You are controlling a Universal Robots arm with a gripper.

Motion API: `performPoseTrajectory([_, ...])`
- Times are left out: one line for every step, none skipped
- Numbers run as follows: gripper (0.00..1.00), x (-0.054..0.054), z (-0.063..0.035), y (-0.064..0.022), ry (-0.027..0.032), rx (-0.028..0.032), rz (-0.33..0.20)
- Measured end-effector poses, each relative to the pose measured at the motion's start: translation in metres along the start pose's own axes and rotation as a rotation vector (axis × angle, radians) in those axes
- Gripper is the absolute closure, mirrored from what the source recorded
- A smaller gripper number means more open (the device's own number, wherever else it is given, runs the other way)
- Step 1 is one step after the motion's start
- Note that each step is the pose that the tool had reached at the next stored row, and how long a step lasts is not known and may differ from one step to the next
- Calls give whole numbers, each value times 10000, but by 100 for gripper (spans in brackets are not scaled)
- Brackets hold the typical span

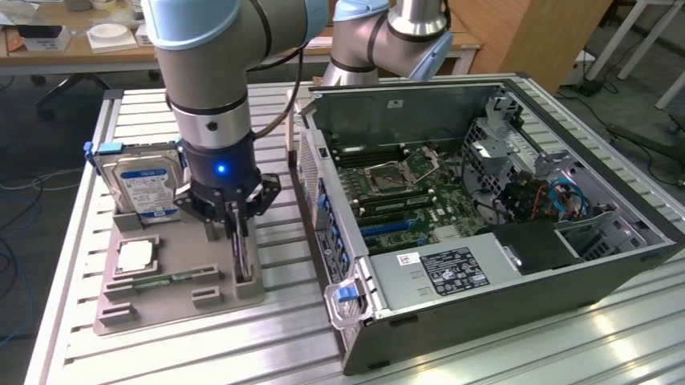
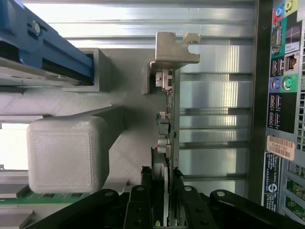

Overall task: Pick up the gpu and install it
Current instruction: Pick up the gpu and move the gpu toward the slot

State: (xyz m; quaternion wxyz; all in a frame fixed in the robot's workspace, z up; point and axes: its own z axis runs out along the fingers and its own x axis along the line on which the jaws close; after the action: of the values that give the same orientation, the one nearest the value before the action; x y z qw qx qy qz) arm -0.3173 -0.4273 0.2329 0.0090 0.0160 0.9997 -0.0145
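The gpu (image 1: pixel 246 261) is seen as a thin, dark card stood on its long edge in a slot of the grey tray (image 1: pixel 230 298), on the side of the tray nearest the computer case (image 1: pixel 599 265). In the wrist view the gpu (image 2: pixel 169 112) is viewed edge-on, with small connectors along it and a pale metal bracket (image 2: pixel 174 47) with a notched tab at its far end, beside a post of the tray. The gripper (image 1: pixel 237 233) is lowered over the card from above; its black fingers (image 2: pixel 143 202) are pressed against both faces of the card – the gripper (image 2: pixel 163 193) is clamped on it.

The tray is set on a slatted aluminium table (image 1: pixel 139 112), and a hard drive (image 1: pixel 144 184) with a blue-white label is held upright at the tray's far end. The case lies open beside it – its rear ports (image 2: pixel 283 71) are caught by the wrist view. Behind the table a wooden desk (image 1: pixel 64 52) can be made out.
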Motion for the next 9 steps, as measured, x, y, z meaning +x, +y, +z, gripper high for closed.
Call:
performPoseTrajectory([74, 0, -14, 0, 0, 0, 0])
performPoseTrajectory([74, -1, -25, -1, 0, 0, 0])
performPoseTrajectory([74, -1, -35, -1, 0, -1, 0])
performPoseTrajectory([74, -1, -46, -1, 0, 0, 0])
performPoseTrajectory([74, -1, -71, -2, 0, -1, 0])
performPoseTrajectory([74, -2, -103, -3, 0, 0, 1])
performPoseTrajectory([74, -2, -108, -3, 0, 0, 0])
performPoseTrajectory([74, -2, -114, -3, 0, 1, 0])
performPoseTrajectory([74, -3, -172, -5, 0, 6, 0])
